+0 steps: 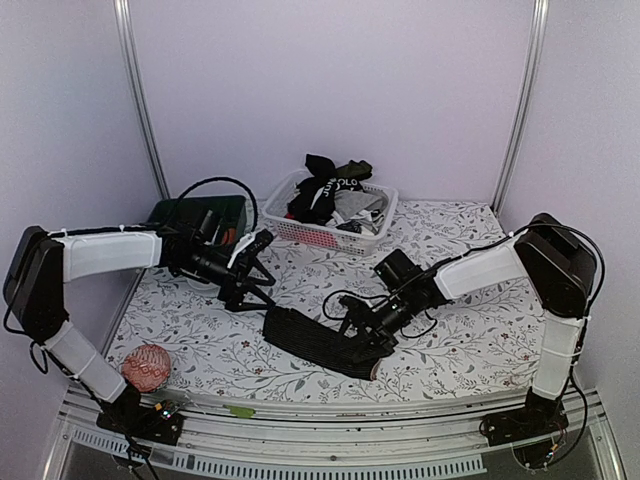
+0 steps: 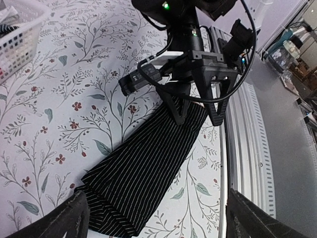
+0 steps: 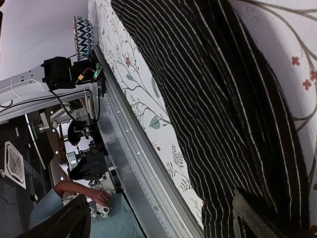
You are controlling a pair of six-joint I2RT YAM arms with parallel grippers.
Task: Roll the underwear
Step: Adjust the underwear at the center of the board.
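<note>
One piece of underwear (image 1: 318, 342), black with thin white stripes, lies flat on the flowered table near its front edge. My left gripper (image 1: 256, 293) hovers open just beyond its left end, apart from the cloth. In the left wrist view the striped underwear (image 2: 143, 168) stretches between the wide-spread fingers (image 2: 74, 218). My right gripper (image 1: 366, 343) is open low over the cloth's right end. The right wrist view shows the underwear (image 3: 223, 99) up close, one finger (image 3: 257, 218) over it and nothing gripped. More underwear (image 1: 330, 190) is heaped in the basket.
A white lattice basket (image 1: 320, 236) stands at the back middle. A dark green box (image 1: 200, 213) sits behind the left arm. A red patterned ball (image 1: 146, 366) lies at the front left. The metal front rail (image 1: 330, 410) runs just below the cloth.
</note>
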